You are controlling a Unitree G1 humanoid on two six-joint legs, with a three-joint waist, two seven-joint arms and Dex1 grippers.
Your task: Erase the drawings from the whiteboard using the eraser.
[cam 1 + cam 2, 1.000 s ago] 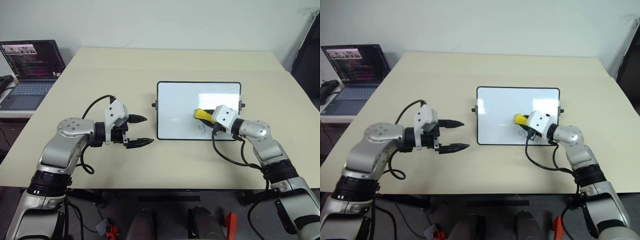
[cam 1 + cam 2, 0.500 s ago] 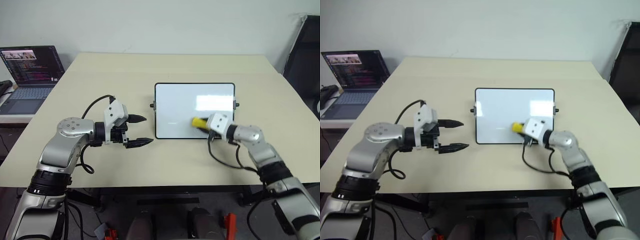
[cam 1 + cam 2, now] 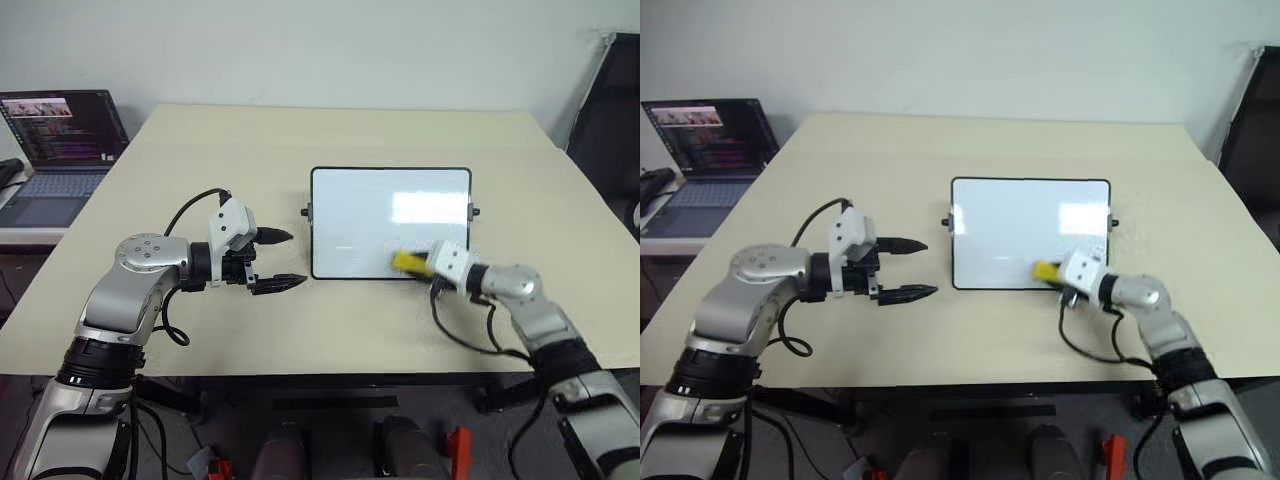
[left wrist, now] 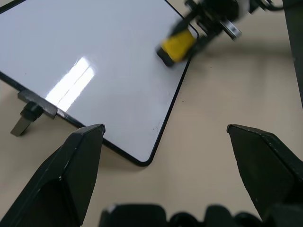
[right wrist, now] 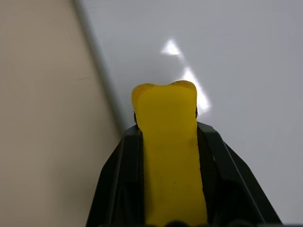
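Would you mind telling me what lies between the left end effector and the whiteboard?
Nothing: in the left eye view, only bare tan table separates the open left end effector from the whiteboard. The left wrist view shows the same.

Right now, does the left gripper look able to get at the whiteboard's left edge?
Probably yes. The left gripper stands open over bare table, pointing toward the whiteboard, with nothing between them. The right gripper, shut on the eraser, works at the board's near right corner, away from that edge.
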